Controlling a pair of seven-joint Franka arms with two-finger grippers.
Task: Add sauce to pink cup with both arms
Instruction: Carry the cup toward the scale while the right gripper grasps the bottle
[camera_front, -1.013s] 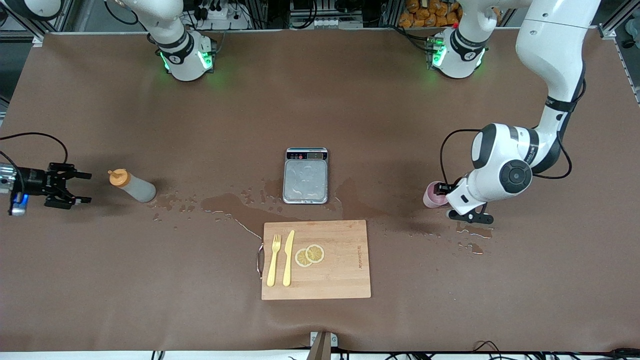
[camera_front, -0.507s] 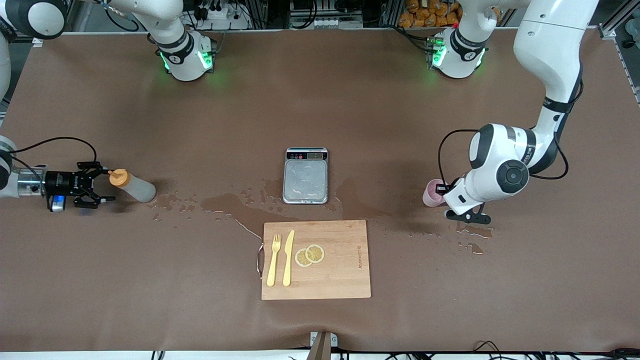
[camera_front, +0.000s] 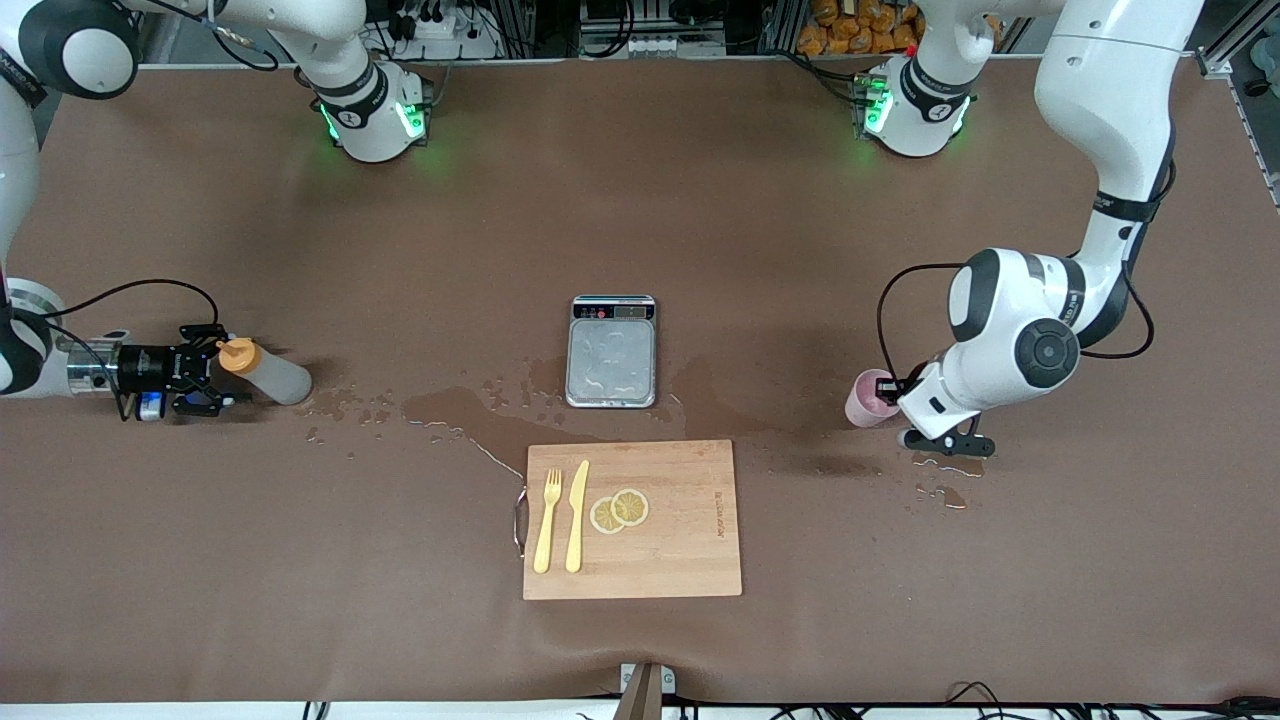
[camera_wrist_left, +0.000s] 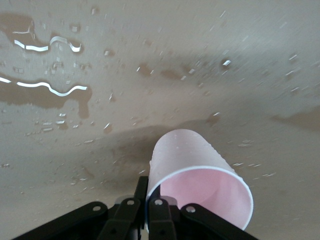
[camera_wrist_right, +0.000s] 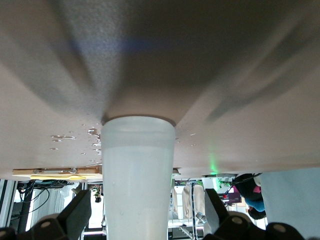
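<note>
We see the left gripper (camera_front: 884, 385) clenched on the rim of the pink cup (camera_front: 864, 398), pinching its wall between the fingers. The right gripper (camera_front: 212, 370) stands spread wide, the sauce bottle (camera_front: 265, 372) standing between its jaws, not yet squeezed.

Even overhead light, soft shadows, wrist views sharp

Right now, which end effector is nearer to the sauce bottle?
Right. The right end effector sits open around the sauce bottle at its orange cap; the left end effector is at the opposite table end, shut on the pink cup rim.
</note>
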